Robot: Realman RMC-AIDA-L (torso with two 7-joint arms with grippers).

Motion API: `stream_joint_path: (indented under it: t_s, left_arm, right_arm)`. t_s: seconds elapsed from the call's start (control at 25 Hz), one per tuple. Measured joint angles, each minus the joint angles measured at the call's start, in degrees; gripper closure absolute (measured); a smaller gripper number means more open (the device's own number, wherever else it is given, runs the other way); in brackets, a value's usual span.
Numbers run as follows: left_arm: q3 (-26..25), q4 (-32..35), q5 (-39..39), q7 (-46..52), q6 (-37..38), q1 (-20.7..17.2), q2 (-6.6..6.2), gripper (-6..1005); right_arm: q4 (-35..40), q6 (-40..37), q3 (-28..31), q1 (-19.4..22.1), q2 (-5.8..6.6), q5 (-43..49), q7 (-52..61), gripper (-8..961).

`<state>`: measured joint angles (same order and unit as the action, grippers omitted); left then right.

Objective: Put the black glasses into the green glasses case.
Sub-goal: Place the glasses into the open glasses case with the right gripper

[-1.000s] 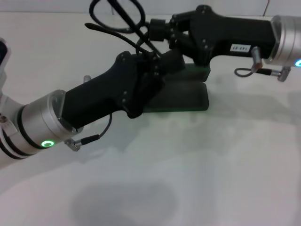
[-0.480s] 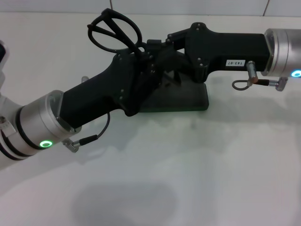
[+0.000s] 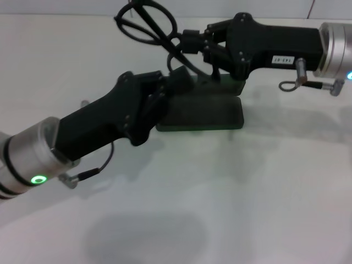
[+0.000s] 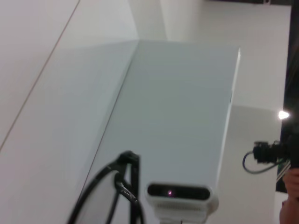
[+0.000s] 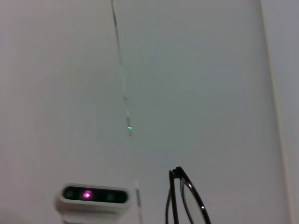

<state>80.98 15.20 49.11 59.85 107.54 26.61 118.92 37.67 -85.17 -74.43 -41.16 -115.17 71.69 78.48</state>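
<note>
Reaching diagonally from the lower left of the head view toward the centre, the left arm is stretched low over the white worktop (image 3: pixel 264 187), and its left claw (image 3: pixel 177 82) is set at the near-left end of the green glasses case (image 3: pixel 206 113), presumably to steady it or work its lid; its fingers are almost closed, and the lid's position cannot be made out behind the two wrists. Farther back, the right arm is extended level from the right edge, and the right claw (image 3: pixel 186 43) is seen clamped on the black glasses (image 3: pixel 146 25), which are held in the air above and beyond the case's far-left end in the upper middle of the frame, apparently so they can be lowered inside.
</note>
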Motion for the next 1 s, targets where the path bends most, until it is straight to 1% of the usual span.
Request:
stream_joint_path:
  t_s: [0.04, 0.12, 0.2, 0.32, 0.36, 0.4, 0.52, 0.56, 0.64, 0.76, 0.84, 1.0]
  left_arm:
    - [0.1, 0.0, 0.2, -0.1, 0.0, -0.5, -0.48, 964]
    - [0.1, 0.3, 0.9, -0.3, 0.3, -2.0, -1.82, 964]
    - [0.0, 0.7, 1.7, -0.7, 0.9, -3.9, -3.14, 964]
    - [-0.1, 0.8, 1.7, -1.8, 2.1, -6.3, -4.48, 964]
    - [-0.1, 0.8, 1.7, -2.1, 2.4, -6.8, -4.69, 964]
    - [-0.1, 0.8, 1.5, -2.4, 2.5, -7.5, -4.91, 964]
    - [-0.6, 0.7, 1.3, -2.9, 2.6, -8.5, -5.19, 964]
    - [-0.8, 0.6, 1.3, -3.0, 2.6, -8.5, -5.16, 963]
    - [-0.9, 0.4, 1.4, -3.2, 2.5, -8.4, -4.91, 963]
    - [-1.0, 0.4, 1.6, -3.3, 2.3, -8.1, -4.63, 963]
    - [-1.0, 0.4, 1.6, -3.3, 2.2, -8.0, -4.58, 963]
    - [-1.0, 0.3, 1.3, -3.3, 2.2, -8.0, -4.54, 963]
  right_arm:
    - [0.2, 0.8, 0.1, 0.0, 0.21, 0.2, 0.0, 869]
    - [1.2, 2.9, 0.1, -0.3, 0.63, 2.2, 0.2, 866]
    - [3.7, 6.0, -0.2, -0.6, 0.66, 7.7, 1.4, 863]
    - [10.0, 11.2, -1.3, -0.7, -0.31, 20.6, 5.9, 859]
    - [12.2, 13.3, -2.9, -0.5, -0.72, 24.3, 7.7, 858]
    - [14.7, 16.1, -5.9, -0.3, -0.87, 27.3, 9.8, 856]
    - [19.0, 25.0, -15.8, 0.2, -0.80, 32.6, 14.8, 852]
    - [19.6, 27.0, -17.9, 0.3, -0.81, 34.1, 15.8, 850]
    - [20.9, 34.0, -24.3, 0.3, -0.95, 40.2, 19.6, 848]
    - [21.5, 41.7, -30.8, 0.2, -0.97, 45.8, 23.9, 843]
    - [21.7, 44.2, -32.7, 0.2, -0.99, 48.0, 25.3, 840]
    - [22.8, 45.4, -33.0, 1.6, -1.00, 50.1, 25.7, 834]
